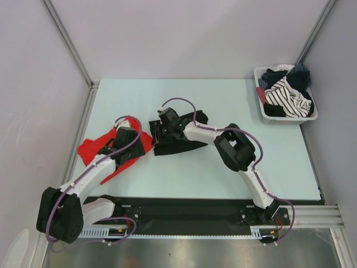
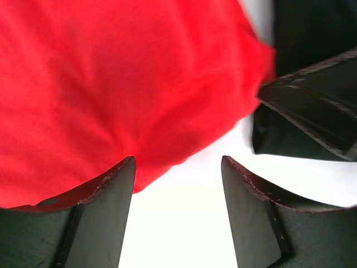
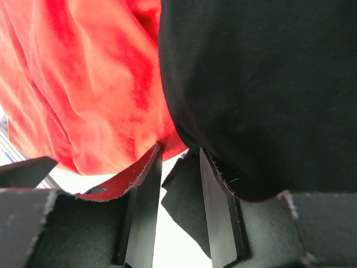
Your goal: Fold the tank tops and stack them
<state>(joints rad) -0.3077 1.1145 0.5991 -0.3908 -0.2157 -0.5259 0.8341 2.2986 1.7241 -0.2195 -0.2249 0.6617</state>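
The red tank top [image 1: 92, 148] lies crumpled at the left of the table, and the black tank top [image 1: 179, 146] lies just to its right, the two touching. My left gripper [image 1: 129, 138] sits over the red top's right part. In the left wrist view it [image 2: 177, 167] is open, with bare table between the fingers and red cloth [image 2: 111, 95] beside the left finger. My right gripper [image 1: 157, 129] is at the black top's left edge. Its jaws [image 3: 179, 153] stand narrowly apart, with the black cloth [image 3: 262, 95] over the right finger and red cloth [image 3: 83, 95] at the left.
A white basket [image 1: 260, 96] holding striped and dark clothes stands at the table's back right corner. Grey walls close the table in at the left, back and right. The arms' black base strip [image 1: 184, 211] runs along the near edge.
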